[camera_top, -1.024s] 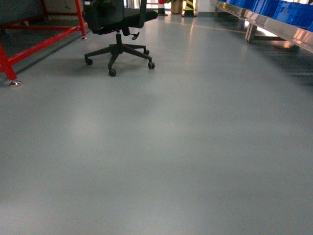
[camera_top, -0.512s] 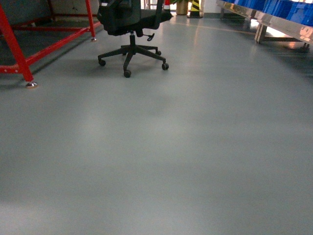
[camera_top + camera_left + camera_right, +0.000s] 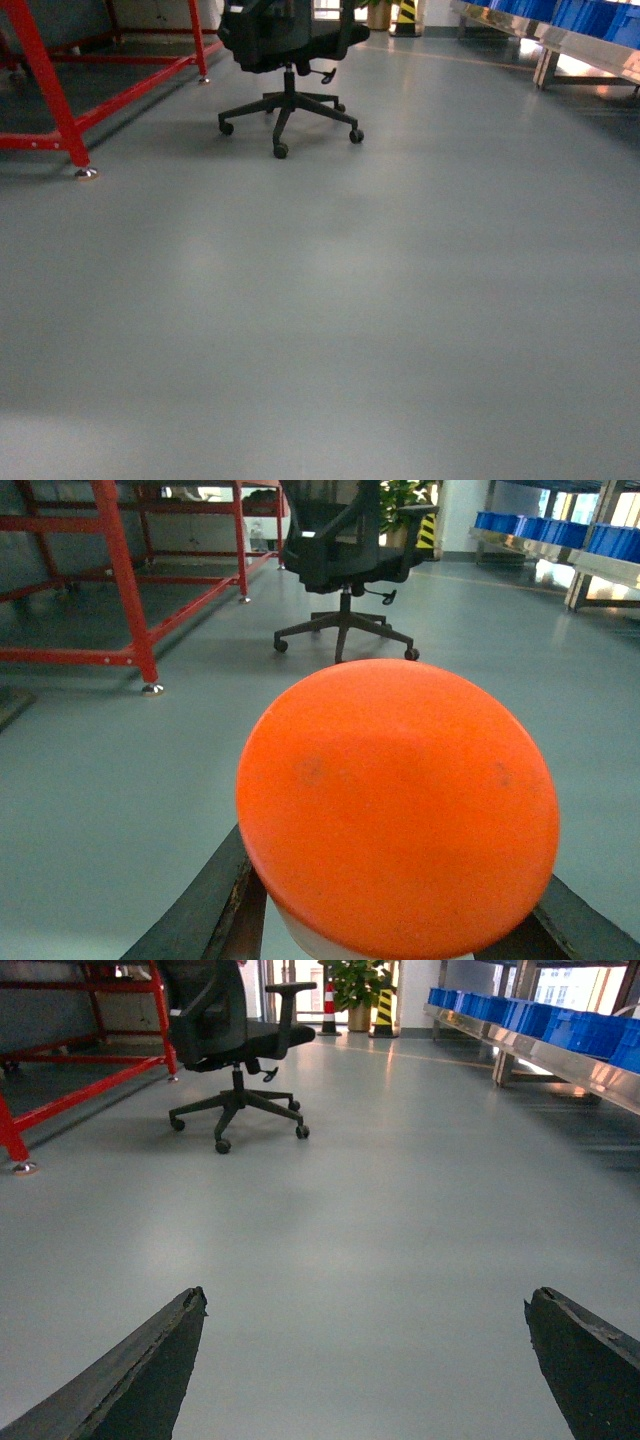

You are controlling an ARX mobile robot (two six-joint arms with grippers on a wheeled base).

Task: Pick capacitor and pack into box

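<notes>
While I watched the head view, only grey floor [image 3: 330, 300] lay ahead, with a black office chair [image 3: 290, 60] on castors at the top and a red steel frame [image 3: 50, 90] to its left; neither arm showed there. Blue bins [image 3: 590, 18] sat on a metal rack along the upper right. On my left wrist camera, the left gripper [image 3: 395, 920] was pinching a round object with a domed orange top [image 3: 400, 810] and a white underside, its dark fingers [image 3: 215, 910] pressed against either side. I took that to be the capacitor. My right gripper [image 3: 365, 1360] was spread wide with nothing between its fingers [image 3: 150, 1370]. I could not find the box in any view.
</notes>
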